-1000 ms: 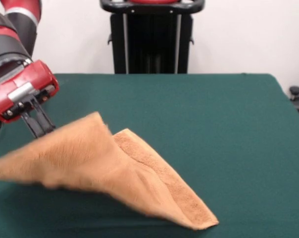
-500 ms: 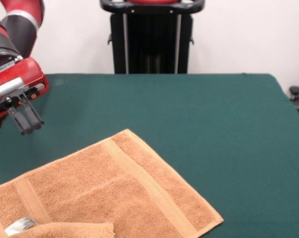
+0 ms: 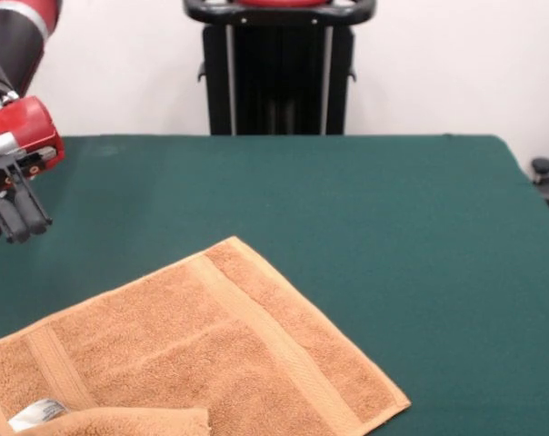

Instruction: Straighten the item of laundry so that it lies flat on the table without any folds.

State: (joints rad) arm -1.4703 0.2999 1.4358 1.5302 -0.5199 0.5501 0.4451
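We read it as nearly done, not finished. Towel (image 3: 179,350) lies spread on the table (image 3: 365,209) in the lower left of the frame, most of it flat. What's left: 1 flap at the bottom edge, lower left, is doubled over onto the towel, just right of the white tag (image 3: 36,413). That fold needs pulling out; the towel's lower edge runs off frame, so we can't tell re anything below.

Look: orange-tan terry, sits as a diamond w/ 1 corner toward mid-frame, 2 woven bands visible, no big wrinkles elsewhere.

Gripper (image 3: 18,218) is at the left edge, upper left, above the table, well apart from the towel. Fingers look close together, nothing between them.
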